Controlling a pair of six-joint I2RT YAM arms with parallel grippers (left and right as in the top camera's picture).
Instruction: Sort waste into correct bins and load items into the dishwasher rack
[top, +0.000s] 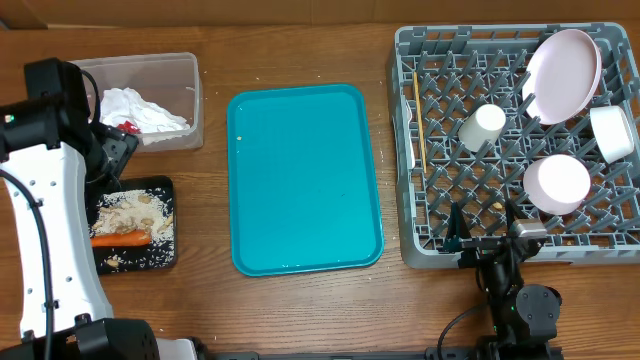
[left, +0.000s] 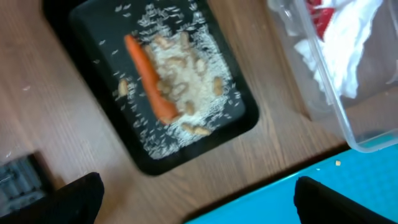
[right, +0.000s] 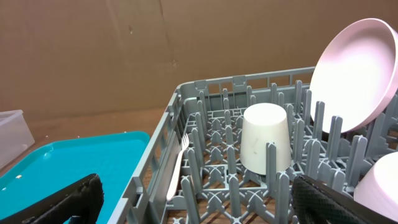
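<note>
While the carrot (left: 149, 81) and the pale rice scraps (left: 186, 81) lie in the black tray (left: 245, 118), the crumpled napkins (left: 348, 56) and the red wrapper (left: 320, 15) sit in the clear tub (left: 351, 134) just beside it. The left gripper (left: 198, 190) hangs above the table edge of that tray, its jaws spread wide, holding and touching nothing.

On the far side of the teal tray (top: 305, 180), the dishwasher rack (top: 405, 150) holds the plate (top: 562, 75) leaning on its pegs, the cup (top: 482, 127) upside down, two bowls (top: 557, 183) (top: 611, 133) and the chopstick (top: 419, 125) along its left side. The fork (right: 177, 165) lies tines-up in the same side channel. The right gripper (top: 485, 235) sits at the rack's near rim, jaws fully apart and empty.

The left wrist view is blurred, and from overhead the left arm covers most of its gripper. The nearer bowl is cut off at the right wrist view's corner.
</note>
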